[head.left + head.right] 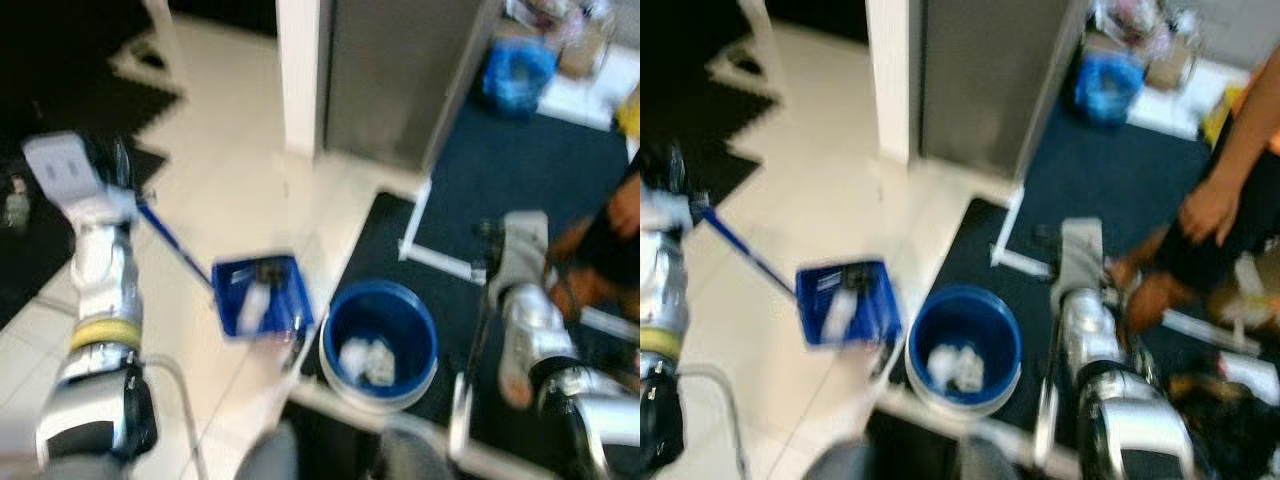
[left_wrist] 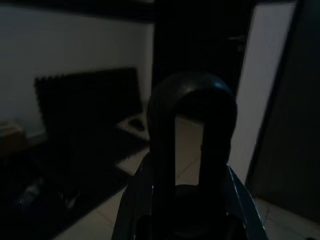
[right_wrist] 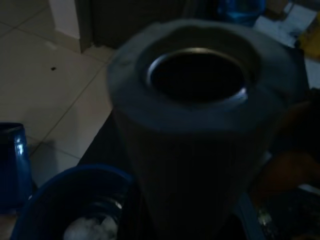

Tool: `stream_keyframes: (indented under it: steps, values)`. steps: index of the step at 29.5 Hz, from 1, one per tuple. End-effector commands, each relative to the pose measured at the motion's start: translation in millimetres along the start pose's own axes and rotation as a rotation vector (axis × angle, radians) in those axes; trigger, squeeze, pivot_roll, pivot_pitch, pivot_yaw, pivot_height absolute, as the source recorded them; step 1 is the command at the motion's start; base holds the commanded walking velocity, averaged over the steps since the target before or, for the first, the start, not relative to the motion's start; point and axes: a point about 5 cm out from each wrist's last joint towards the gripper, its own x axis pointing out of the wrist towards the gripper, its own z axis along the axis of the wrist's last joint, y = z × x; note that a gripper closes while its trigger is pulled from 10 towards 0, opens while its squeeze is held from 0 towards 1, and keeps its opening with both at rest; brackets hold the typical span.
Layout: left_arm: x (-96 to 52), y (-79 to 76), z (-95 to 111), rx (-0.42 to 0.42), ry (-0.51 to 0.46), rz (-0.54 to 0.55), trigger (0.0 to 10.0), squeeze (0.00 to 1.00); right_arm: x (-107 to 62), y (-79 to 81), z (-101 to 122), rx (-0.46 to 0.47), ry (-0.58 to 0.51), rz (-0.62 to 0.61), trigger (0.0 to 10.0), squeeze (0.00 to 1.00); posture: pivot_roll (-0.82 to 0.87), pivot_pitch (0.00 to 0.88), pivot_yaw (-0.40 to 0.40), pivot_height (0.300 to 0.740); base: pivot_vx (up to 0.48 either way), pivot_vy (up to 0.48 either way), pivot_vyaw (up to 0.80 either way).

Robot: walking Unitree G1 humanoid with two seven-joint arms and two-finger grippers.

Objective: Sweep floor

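A blue plastic dustpan [image 1: 262,296] with a long blue handle sits on the pale tiled floor [image 1: 230,190], white scraps in its tray, just beside a round blue bucket [image 1: 380,345] holding white crumpled litter. The left gripper [image 2: 192,150] clenches the handle's black looped end. The right gripper [image 3: 200,125] grasps a grey tube, likely the broom handle [image 1: 525,245].

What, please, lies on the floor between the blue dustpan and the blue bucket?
A small dark object: in the left eye view the dustpan and bucket sit almost side by side, with it on the narrow strip of pale tile floor between them.
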Motion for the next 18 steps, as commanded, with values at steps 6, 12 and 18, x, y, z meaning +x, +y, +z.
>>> stream_keyframes:
  steps: [6,12,18]
  values:
    - [0.6,-17.1,3.9,-0.032,-0.037,-0.088,10.0,0.00,-0.6,-4.7,0.9,0.006,-0.012,-0.019,10.0,0.00,0.20,0.049,-0.055,0.740,0.000,0.000,0.00]
    - [0.8,-18.6,7.4,-0.040,-0.064,-0.079,10.0,0.00,-1.0,-5.3,0.1,0.005,-0.011,-0.019,10.0,0.00,0.20,0.052,-0.056,0.740,0.156,-0.182,0.00]
    - [3.7,-16.6,16.3,-0.041,-0.103,-0.075,10.0,0.00,-1.1,-5.5,0.0,0.004,-0.012,-0.020,10.0,0.00,0.20,0.052,-0.056,0.740,0.000,0.000,0.00]
